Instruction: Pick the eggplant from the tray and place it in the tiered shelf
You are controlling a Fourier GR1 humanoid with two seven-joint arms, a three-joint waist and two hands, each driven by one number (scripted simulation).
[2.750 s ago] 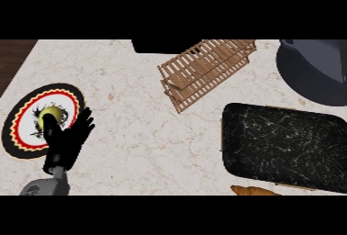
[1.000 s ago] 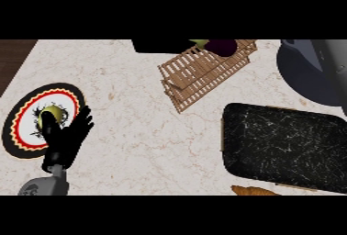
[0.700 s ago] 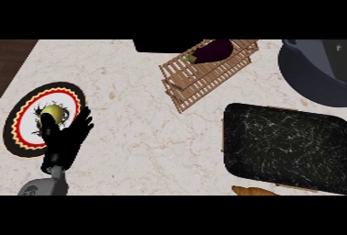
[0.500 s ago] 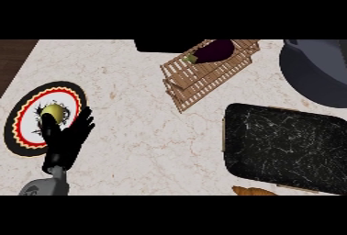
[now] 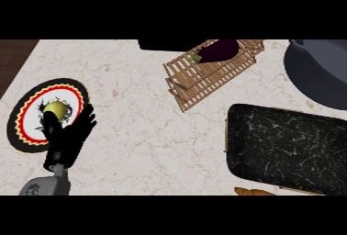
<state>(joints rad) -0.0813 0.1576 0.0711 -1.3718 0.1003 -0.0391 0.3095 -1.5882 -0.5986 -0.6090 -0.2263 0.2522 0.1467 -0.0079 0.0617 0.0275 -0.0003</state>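
Resting: eggplant [image 5: 218,50] on tiered shelf [image 5: 211,72], near counter's far edge.
Tray [image 5: 288,147]: right, dark.
Left hand [image 5: 68,135]: fingers straight, holding nothing, over plate [image 5: 27,131] rim.
Open room: bare counter [image 5: 149,137] mid-scene.

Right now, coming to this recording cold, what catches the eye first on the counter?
The purple eggplant lying on the wooden tiered shelf at the top centre stands out first. Next is the big dark speckled tray at the right. At the left, the black left hand rests open over a red, yellow and black plate with a yellow fruit on it.
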